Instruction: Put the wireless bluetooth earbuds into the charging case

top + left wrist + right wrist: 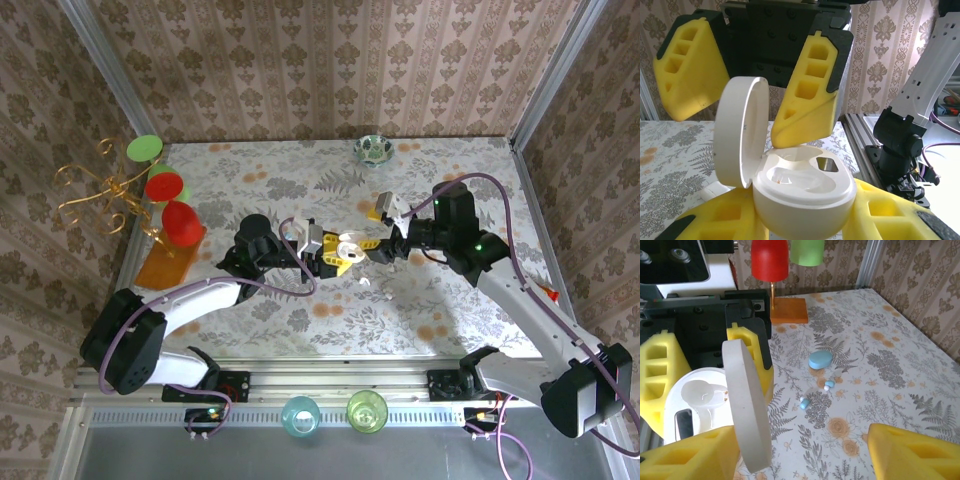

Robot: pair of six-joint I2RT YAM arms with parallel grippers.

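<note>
the left end effector (802,216) is clenched on a white charging case (805,200), which sits between its two yellow fingers (722,220) at the middle of the worktop (500,300). the case's round lid (737,132) is swung open and stands nearly upright at one side. inside the tray, one well is empty. the well beside it (827,164) shows a dark square opening.

the right end effector (800,452) faces the case from the other side and is released. its yellow fingers are spread wide with the lid standing between them, and nothing is gripped. from the left wrist, one of those fingers (807,95) hangs just above the tray rim. whether it touches cannot be told.

two pale blue earbuds (829,385) (804,402) lie loose on the floral worktop near each other, beyond the held case as the right wrist sees it. a closed pale-blue case (820,359) lies just past them.

further off stands a gold wire stand on an orange base (788,311), carrying a red cup (770,259) and a green cup (807,251). a small glass bowl (373,149) sits at the far edge.
</note>
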